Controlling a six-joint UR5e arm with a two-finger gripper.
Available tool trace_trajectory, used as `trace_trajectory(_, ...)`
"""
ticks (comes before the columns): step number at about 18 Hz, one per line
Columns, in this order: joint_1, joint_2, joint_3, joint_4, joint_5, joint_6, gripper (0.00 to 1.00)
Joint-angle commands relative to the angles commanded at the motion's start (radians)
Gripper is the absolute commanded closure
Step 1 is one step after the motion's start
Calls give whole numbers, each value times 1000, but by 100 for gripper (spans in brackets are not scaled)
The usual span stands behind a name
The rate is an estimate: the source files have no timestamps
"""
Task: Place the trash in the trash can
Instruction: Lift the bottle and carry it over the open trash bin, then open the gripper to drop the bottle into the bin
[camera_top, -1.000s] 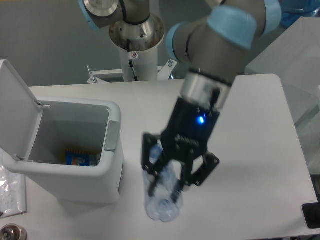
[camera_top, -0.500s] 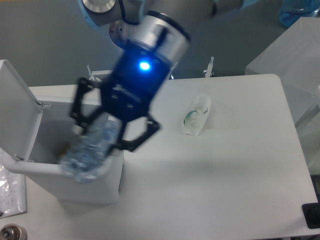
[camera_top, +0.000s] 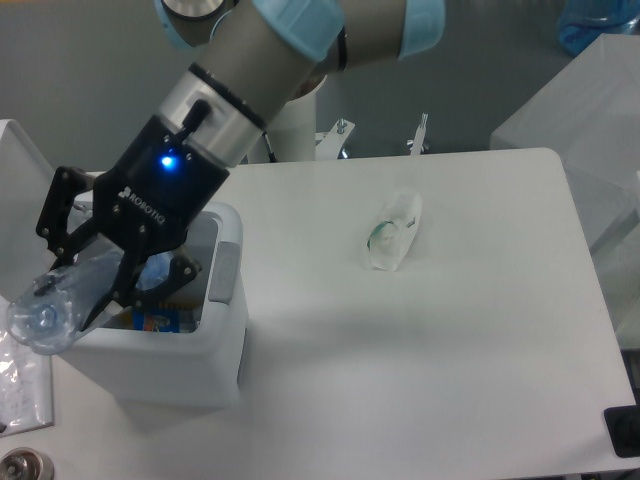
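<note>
My gripper (camera_top: 100, 275) is shut on the crushed blue-tinted plastic bottle (camera_top: 55, 300), which it holds tilted above the open white trash can (camera_top: 225, 330). The bottle's lower end juts past the can's left rim. The can's flip lid (camera_top: 22, 145) stands open at the left, partly hidden behind my gripper. Inside the can a blue and yellow packet (camera_top: 158, 320) shows at the bottom. The crumpled clear wrapper with a green mark (camera_top: 392, 232) lies on the table to the right, well apart from the can.
A clear plastic bag (camera_top: 20, 380) lies at the left edge of the table beside the can. A metal round part (camera_top: 22, 467) sits at the bottom left corner. A translucent box (camera_top: 600, 120) stands at the right, and a dark object (camera_top: 625, 430) at the bottom right.
My gripper carried the bottle from the table's front middle leftwards to above the can, and it has now gone further left. The wrapper came into view as my arm cleared it.
</note>
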Motion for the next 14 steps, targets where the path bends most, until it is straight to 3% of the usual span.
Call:
trace_trajectory(1,0,3,-20,0,2,25,0)
trace_trajectory(5,23,31,-78,-2,2,48,0)
trace_trajectory(9,118,71,-97,-2,3,63,0)
trace_trajectory(14,265,52,-95,-5,14,63,0)
